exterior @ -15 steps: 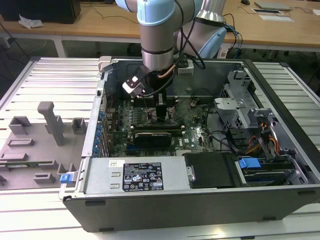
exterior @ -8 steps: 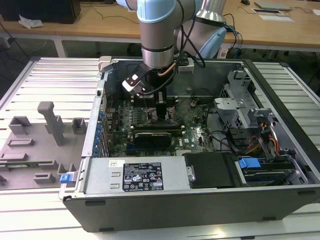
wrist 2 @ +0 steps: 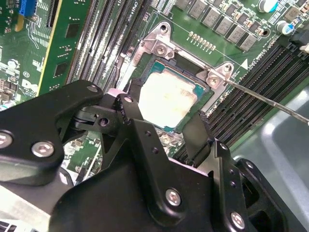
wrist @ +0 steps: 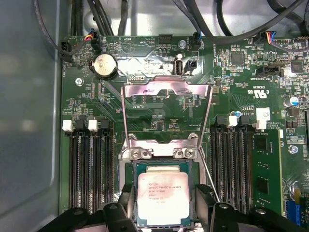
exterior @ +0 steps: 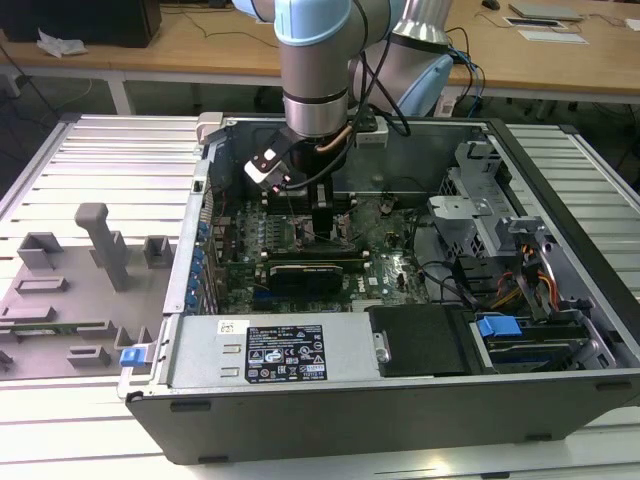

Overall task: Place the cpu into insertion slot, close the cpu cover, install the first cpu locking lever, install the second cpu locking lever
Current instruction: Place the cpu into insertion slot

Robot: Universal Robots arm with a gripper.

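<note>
From my station I see the end effector (wrist 2: 164,116) with its fingers (wrist: 124,200) apart, one on each side of the cpu (wrist: 163,198), which lies flat in the insertion slot (wrist: 164,166), while the cpu cover (wrist: 166,90) stands swung open beyond it.

In the second wrist view the gripper (wrist 2: 161,116) covers the near edge of the chip (wrist 2: 166,96) and socket (wrist 2: 207,96) — in the first wrist view the socket (wrist: 131,169) runs off the picture's edge behind the gripper (wrist: 164,193), and the chip's print is too small to read.
</note>
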